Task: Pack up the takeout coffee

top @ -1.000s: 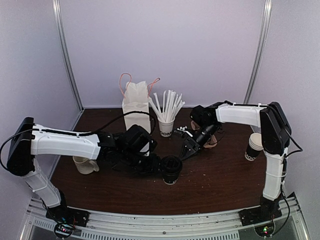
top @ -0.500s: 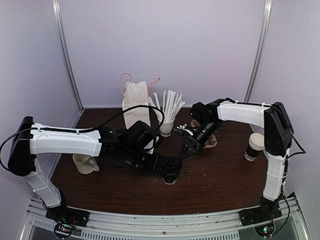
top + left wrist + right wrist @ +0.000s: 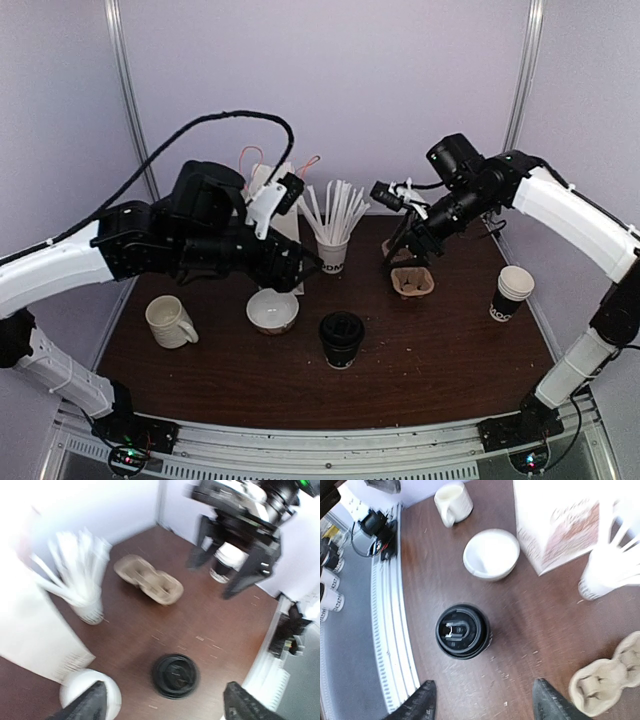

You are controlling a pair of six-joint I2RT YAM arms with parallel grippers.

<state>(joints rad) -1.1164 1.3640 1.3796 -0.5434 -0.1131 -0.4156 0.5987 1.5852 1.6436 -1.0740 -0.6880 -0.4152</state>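
The takeout coffee (image 3: 342, 338) is a black cup with a round black lid, standing alone at the front middle of the brown table. From above, the lid (image 3: 176, 676) sits between and below my left fingertips, and the coffee (image 3: 462, 631) lies ahead of my right ones. My left gripper (image 3: 300, 268) hangs high over the table, left of the cup. It is open (image 3: 165, 706) with nothing in it. My right gripper (image 3: 410, 245) is raised at the back right, also open (image 3: 484, 704) and empty.
A white bowl (image 3: 272, 310) and a cream mug (image 3: 170, 320) sit left of the coffee. A white paper bag (image 3: 272, 205) and a stirrer cup (image 3: 333, 250) stand behind. A cardboard cup carrier (image 3: 412, 280) lies right of centre, and another paper cup (image 3: 512, 293) at far right.
Both arms have lifted up and away from the coffee, which stays where it was. Both grippers have opened wider. The white bowl is now uncovered.
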